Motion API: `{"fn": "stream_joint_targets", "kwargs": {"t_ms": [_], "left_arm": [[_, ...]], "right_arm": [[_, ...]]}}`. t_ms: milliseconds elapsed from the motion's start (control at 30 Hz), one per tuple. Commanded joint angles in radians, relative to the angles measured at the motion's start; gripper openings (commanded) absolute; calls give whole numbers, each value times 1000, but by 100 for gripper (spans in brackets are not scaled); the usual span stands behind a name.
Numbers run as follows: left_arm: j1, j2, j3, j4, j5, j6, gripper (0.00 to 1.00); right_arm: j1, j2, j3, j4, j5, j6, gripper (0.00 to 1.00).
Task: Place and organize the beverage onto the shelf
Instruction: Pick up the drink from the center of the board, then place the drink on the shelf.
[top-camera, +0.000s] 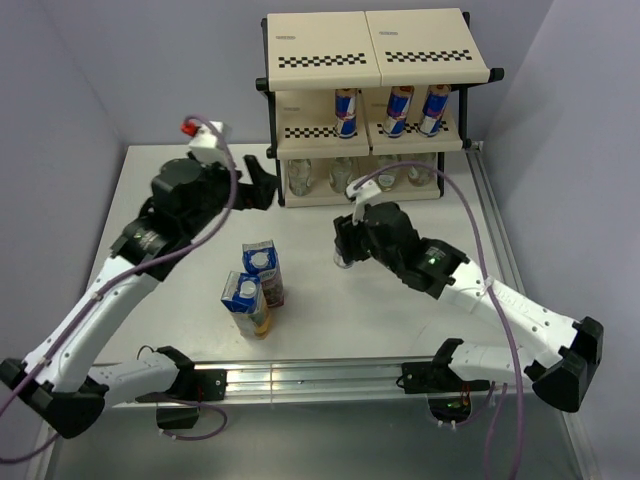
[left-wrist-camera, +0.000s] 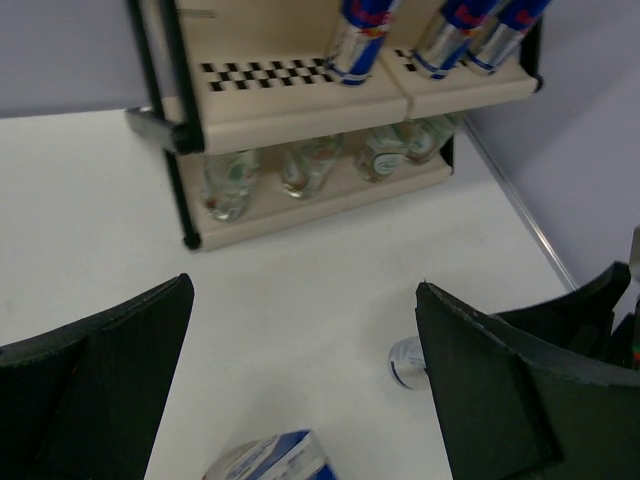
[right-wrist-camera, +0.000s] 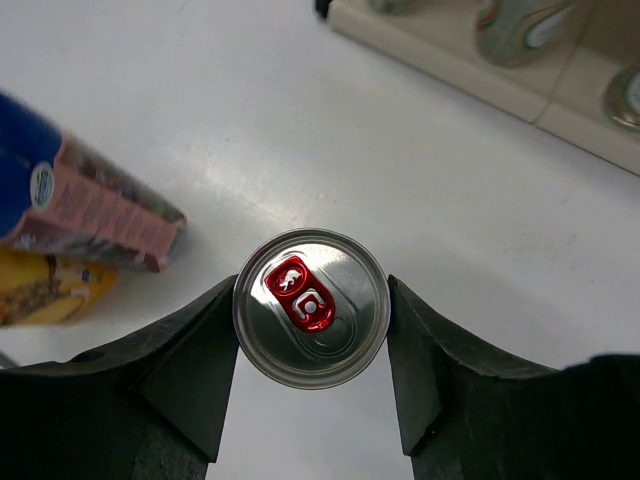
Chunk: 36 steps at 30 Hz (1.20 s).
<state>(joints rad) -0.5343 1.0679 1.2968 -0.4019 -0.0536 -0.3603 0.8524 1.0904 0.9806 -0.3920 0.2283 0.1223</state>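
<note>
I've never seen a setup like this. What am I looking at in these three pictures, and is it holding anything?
These are two robot arms bolted at the near edge of a white table. The wide picture comes from a fixed camera above and behind them. The other two come from a camera on each wrist, with that arm's black fingers in view. The right gripper is shut on a slim silver-topped can held above the table. The left gripper is open and empty. Two tall blue-and-white juice cartons, one with pink sides and one with yellow, stand mid-table. At the far side, a three-tier beige shelf holds three blue-and-silver cans on its middle tier and clear plastic bottles on the bottom.
</note>
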Motion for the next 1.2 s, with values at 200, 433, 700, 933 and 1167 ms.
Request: {"fn": "stream_joint_targets", "kwargs": {"t_ms": [200, 433, 700, 933, 1167], "left_arm": [[-341, 23, -212, 547, -131, 132, 100], [-455, 52, -398, 848, -25, 277, 99], [-500, 199, -347, 908, 44, 336, 100], [-507, 305, -274, 908, 117, 350, 99], [-509, 377, -242, 983, 61, 336, 99]], "right_arm": [[-167, -37, 271, -301, 91, 138, 0], [-216, -3, 461, -478, 88, 137, 0], [-216, 80, 651, -570, 22, 123, 0], [-214, 149, 794, -625, 8, 115, 0], [-213, 203, 883, -671, -10, 112, 0]]}}
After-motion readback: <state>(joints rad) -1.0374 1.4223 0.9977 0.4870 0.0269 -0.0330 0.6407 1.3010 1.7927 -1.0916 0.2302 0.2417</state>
